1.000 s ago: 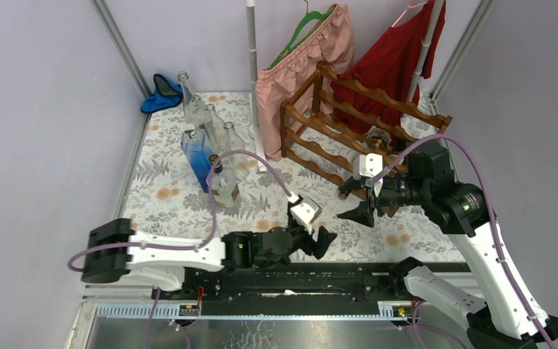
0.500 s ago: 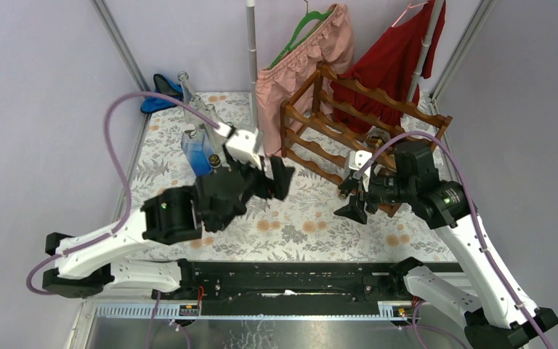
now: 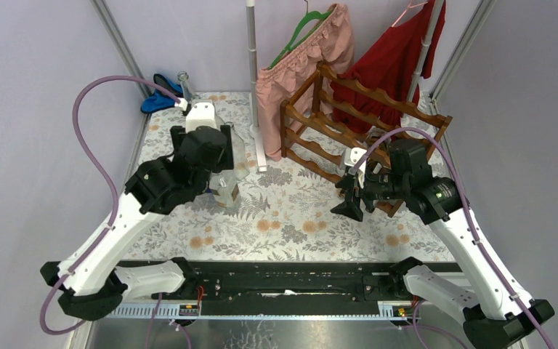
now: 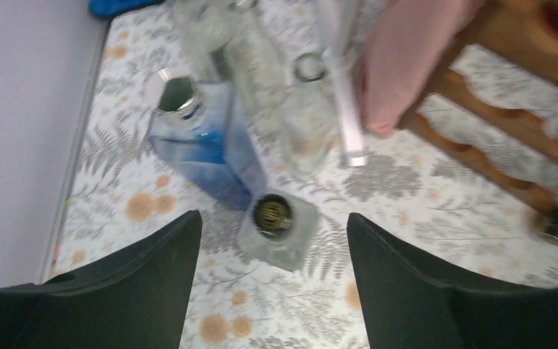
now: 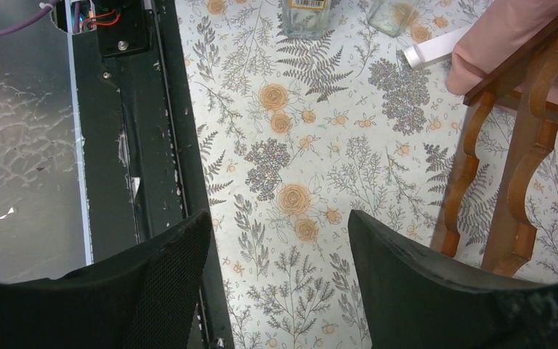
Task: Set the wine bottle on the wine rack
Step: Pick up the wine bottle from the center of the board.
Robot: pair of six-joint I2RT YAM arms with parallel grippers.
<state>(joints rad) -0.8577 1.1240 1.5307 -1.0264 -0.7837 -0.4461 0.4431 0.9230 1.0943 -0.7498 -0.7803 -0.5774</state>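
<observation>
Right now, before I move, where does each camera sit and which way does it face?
Top external: fixed above and behind the bases, looking down across the floral table to the wine rack; left arm and right arm show.
Left wrist: on the left tool, looking down on standing bottles; its black fingers show.
Right wrist: on the right tool, looking down at the table and rack legs; its fingers show.
Shared: both wrist views catch the rack and pink garment.
</observation>
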